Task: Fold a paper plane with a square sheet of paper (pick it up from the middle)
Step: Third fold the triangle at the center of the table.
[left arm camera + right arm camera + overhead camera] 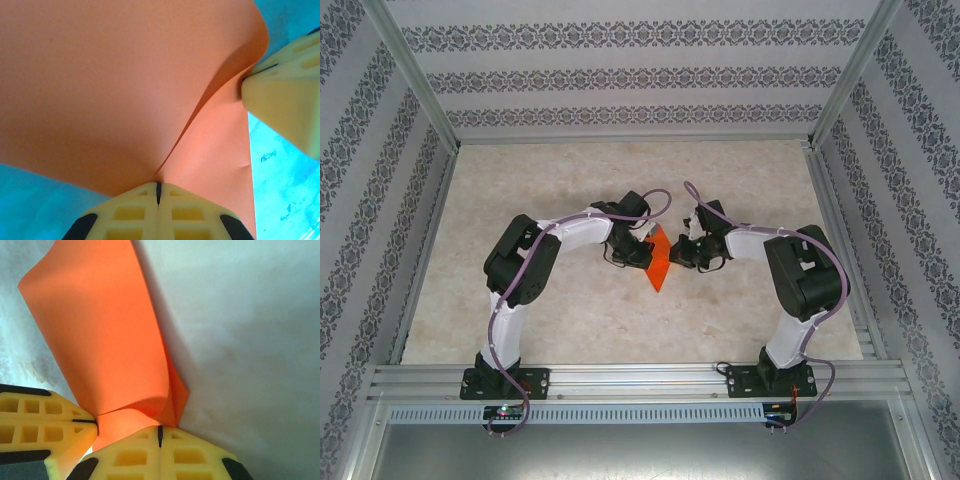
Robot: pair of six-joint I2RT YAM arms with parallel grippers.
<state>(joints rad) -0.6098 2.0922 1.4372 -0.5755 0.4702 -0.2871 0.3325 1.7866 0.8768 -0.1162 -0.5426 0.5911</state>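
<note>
Right now the square sheet of paper [659, 260], bright orange and creased into a narrow pointed shape, sits near the middle of the tabletop [570, 320], caught between the two arms with its tip aimed at the near edge. From the left wrist, the paper [115, 80] spreads wide as a smooth curved flap, with a second layer showing beneath it along a fold line that runs down to the fingertips. The left jaws are pressed together on that fold, their yellow fingers [132, 212] meeting at a thin dark seam with the sheet nipped at the tip. At the right edge of that view the right jaws' fingers [285, 95] bite the paper's far edge. From the right wrist, the sheet [105, 335] rises away as a long orange band, curling over at its base. The right jaws are closed on a corner of it, fingers [130, 457] tight against each other, and the left arm's fingers [40, 425] clamp the curl just beside them. Whether the sheet touches the tabletop or hangs clear of it, I cannot tell. In the top view the left arm [575, 232] and right arm [760, 243] bend inward, wrists nearly meeting over the paper. Around the tabletop stand patterned walls [620, 80] and a metal frame [620, 380]
</note>
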